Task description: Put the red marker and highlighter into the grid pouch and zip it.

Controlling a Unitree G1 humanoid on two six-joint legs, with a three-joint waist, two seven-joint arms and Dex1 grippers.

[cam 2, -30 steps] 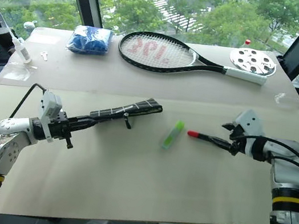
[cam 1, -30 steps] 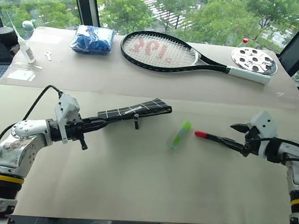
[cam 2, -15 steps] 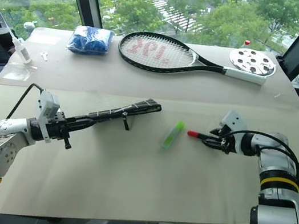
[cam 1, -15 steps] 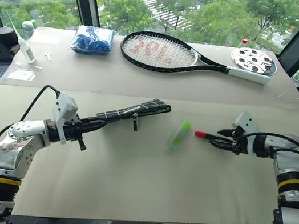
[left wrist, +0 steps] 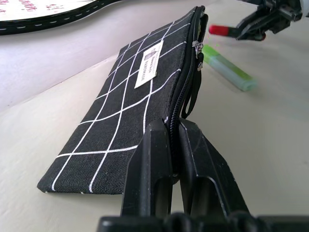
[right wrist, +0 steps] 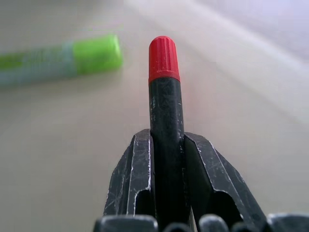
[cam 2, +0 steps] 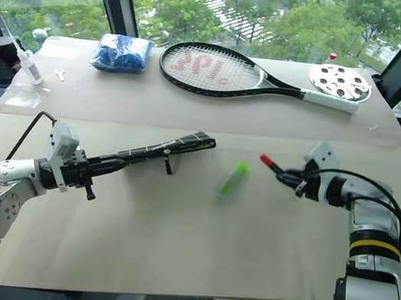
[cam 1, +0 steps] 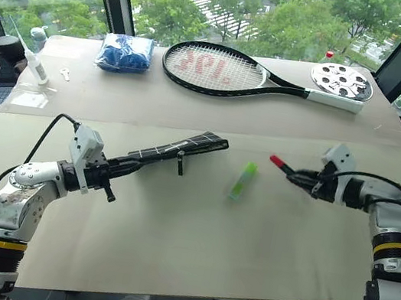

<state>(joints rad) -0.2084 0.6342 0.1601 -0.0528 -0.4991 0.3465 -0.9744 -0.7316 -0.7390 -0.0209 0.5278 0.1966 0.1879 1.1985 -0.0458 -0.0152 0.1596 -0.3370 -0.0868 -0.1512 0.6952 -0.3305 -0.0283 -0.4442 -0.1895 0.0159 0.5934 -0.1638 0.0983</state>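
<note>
The right gripper (right wrist: 164, 145) is now clamped on the slim red-capped black marker (right wrist: 164, 87), low over the table (cam 1: 193, 234). Left gripper (left wrist: 173, 145) pinches shut on the black white-gridded fabric pouch (left wrist: 140, 92); the stubby light-green highlighter (cam 1: 242, 180) lies between them.

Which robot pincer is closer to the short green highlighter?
Right. The right pincer, gripping the red-capped marker, hangs just beside the short light-green highlighter; the left pincer clamps the grid pouch's near end.
</note>
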